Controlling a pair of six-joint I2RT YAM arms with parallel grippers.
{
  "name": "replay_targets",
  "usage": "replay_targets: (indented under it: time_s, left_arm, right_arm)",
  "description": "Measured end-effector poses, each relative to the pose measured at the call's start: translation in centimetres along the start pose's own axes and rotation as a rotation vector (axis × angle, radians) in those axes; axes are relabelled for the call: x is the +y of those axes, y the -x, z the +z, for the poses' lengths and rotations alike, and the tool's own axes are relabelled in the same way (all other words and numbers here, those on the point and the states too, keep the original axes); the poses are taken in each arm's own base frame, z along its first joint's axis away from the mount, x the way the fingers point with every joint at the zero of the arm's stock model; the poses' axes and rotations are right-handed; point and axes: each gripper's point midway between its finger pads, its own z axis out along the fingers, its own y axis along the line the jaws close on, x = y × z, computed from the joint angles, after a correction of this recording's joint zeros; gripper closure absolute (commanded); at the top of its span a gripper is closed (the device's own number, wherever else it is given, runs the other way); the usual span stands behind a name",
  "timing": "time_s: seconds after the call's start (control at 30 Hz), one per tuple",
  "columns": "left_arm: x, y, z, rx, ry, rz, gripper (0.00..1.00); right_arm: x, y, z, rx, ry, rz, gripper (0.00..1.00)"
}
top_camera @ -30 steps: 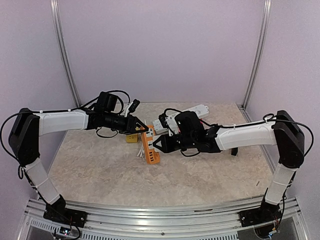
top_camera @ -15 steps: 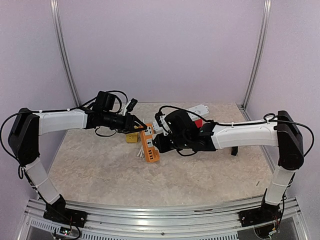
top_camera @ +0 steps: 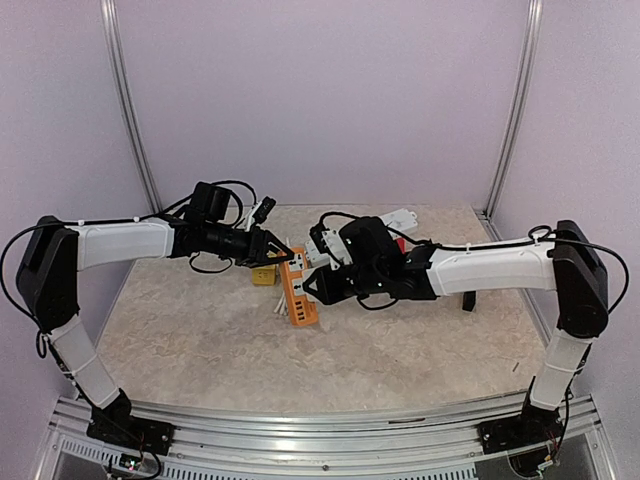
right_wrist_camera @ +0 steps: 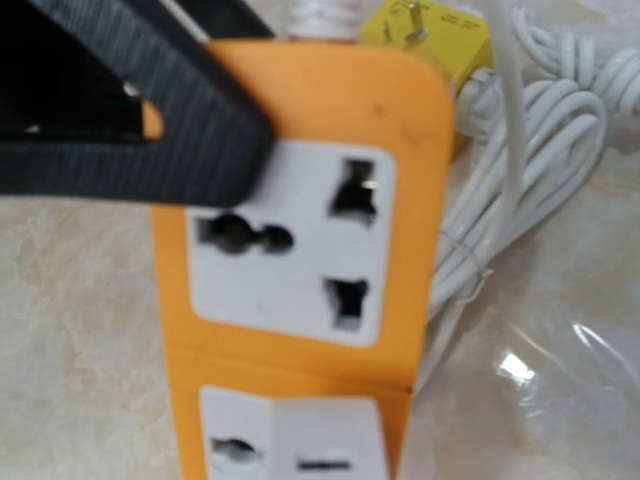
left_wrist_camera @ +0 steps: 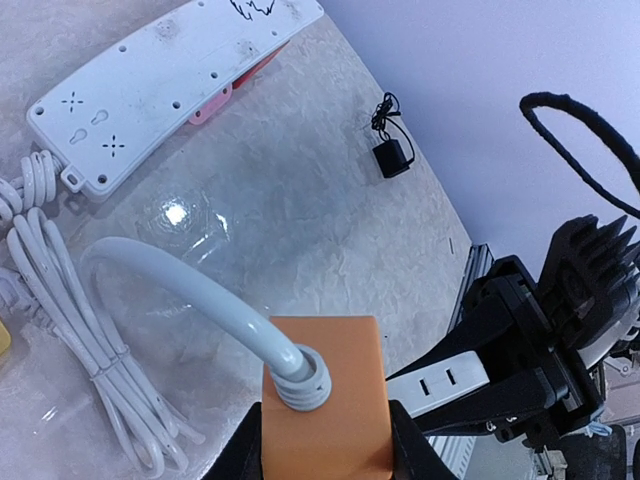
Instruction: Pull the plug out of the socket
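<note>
An orange power strip is held up above mid-table with white socket faces. My left gripper is shut on its far, cable end; in the left wrist view the orange end sits between my black fingers. My right gripper is shut on a white plug at the strip's face. The plug covers part of the second socket. I cannot tell how deep it sits. The right gripper's own fingers are out of its wrist view.
A white power strip lies at the back, over something red. A coiled white cable and a yellow adapter lie beside the orange strip. A small black adapter lies to the right.
My right wrist moved a little to the left at the strip, then eased back slightly to the right. My left arm and the orange strip have stayed in place.
</note>
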Motion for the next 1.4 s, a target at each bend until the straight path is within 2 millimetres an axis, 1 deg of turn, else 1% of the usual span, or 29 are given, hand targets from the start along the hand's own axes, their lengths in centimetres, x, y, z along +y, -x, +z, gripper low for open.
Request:
replay_targets:
  time_s: [0.27,0.73,1.4]
  left_arm:
    - [0.0,0.0,0.0,0.001,-0.002,0.014,0.84]
    - [-0.5,-0.2,0.1,0.006,-0.010,0.015,0.84]
    - [-0.9,0.0,0.0,0.012,-0.019,-0.007,0.84]
  right_arm:
    - [-0.2,0.0,0.0,-0.007,0.073,0.016,1.00]
    - [0.0,-0.2,-1.0,-0.024,0.145,0.021,1.00]
    - [0.2,0.1,-2.0,-0.044,0.169,0.017,1.00]
